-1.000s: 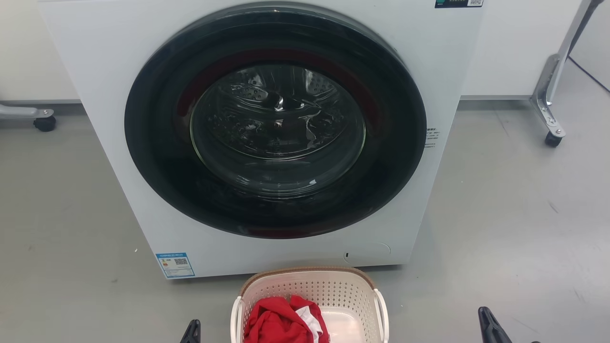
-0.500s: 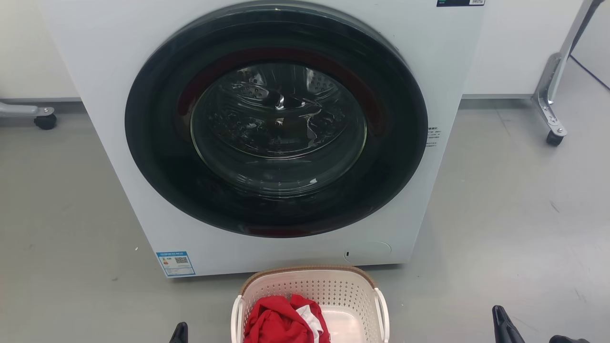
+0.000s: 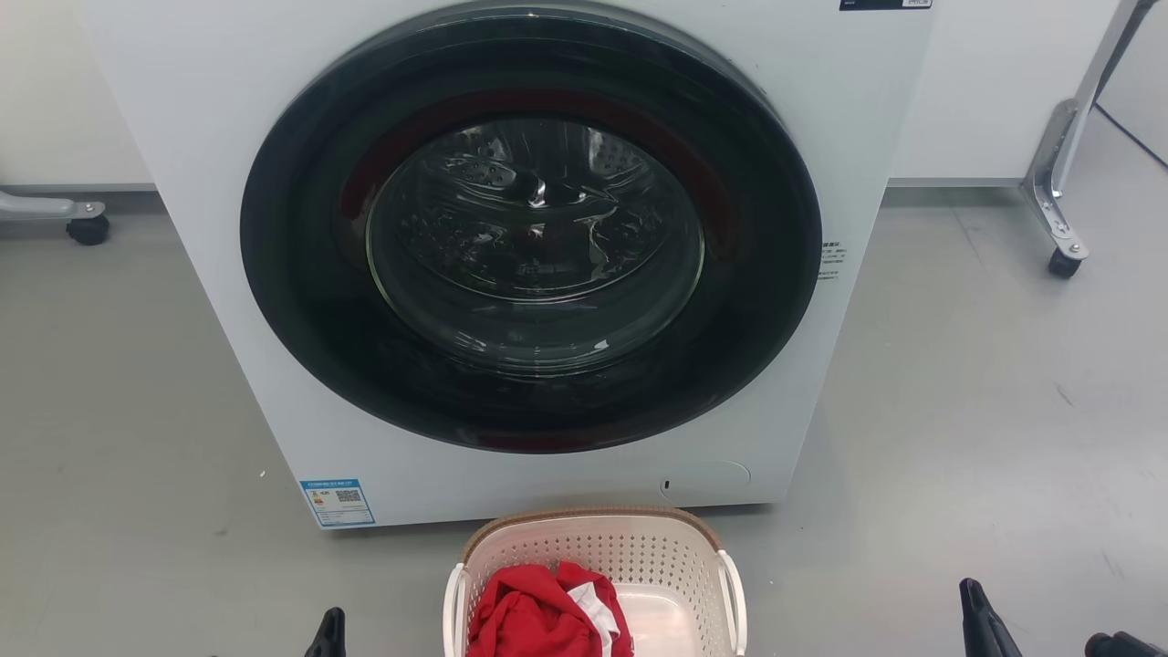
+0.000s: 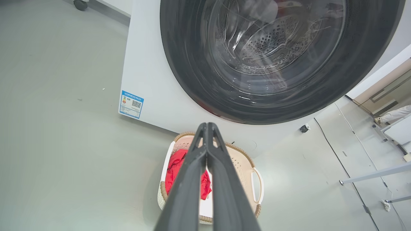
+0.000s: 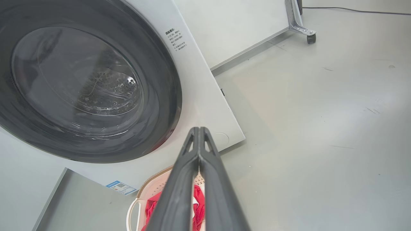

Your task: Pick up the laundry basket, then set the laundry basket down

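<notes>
The laundry basket point(image 3: 639, 557) is sitting on the grey floor point(image 3: 958, 411) at the bottom centre of the head view, just before the washer point(image 3: 210, 301), with a red garment point(image 3: 529, 616) lying inside. The left gripper point(image 4: 207, 126) and right gripper point(image 5: 199, 130) are each keeping fingers pressed together, gripping nothing, hovering either side of it, well apart

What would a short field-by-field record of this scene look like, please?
basket: on the floor, directly in front of the washer
contents: red cloth with some white, heaped at the left in the head view
washer door: shut
left gripper: shut, empty, clear of the basket
right gripper: shut, empty, clear of the basket
task stage: basket not yet grasped
</notes>
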You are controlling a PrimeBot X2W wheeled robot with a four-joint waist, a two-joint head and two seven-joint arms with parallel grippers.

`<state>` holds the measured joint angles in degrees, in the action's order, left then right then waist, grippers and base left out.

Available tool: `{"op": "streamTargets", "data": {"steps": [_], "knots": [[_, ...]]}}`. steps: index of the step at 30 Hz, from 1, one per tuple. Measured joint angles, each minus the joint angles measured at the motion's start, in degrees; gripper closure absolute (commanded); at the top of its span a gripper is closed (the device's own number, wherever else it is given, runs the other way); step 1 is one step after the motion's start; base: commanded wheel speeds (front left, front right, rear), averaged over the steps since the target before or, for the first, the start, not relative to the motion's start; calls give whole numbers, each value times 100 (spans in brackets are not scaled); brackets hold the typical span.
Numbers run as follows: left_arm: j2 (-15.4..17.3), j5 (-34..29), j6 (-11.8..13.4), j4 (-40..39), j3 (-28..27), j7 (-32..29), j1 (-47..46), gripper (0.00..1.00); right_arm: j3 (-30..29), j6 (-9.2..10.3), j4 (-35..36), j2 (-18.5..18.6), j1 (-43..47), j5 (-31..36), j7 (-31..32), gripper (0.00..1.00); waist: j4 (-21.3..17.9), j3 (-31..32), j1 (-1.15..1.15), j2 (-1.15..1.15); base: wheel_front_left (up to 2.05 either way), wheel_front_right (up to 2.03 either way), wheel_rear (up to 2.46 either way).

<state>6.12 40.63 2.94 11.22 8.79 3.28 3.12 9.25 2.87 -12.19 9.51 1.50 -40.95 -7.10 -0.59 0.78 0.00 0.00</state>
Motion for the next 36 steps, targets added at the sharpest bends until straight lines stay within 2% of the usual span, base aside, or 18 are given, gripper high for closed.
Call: {"op": "streamTargets", "data": {"steps": [36], "knots": [[-190, 2666, -505, 296, -728, -527, -400, 100, -884, -502, -269, -359, -342, -2622, 712, 100, 31, -46, 0, 0, 0, 0, 0]]}}
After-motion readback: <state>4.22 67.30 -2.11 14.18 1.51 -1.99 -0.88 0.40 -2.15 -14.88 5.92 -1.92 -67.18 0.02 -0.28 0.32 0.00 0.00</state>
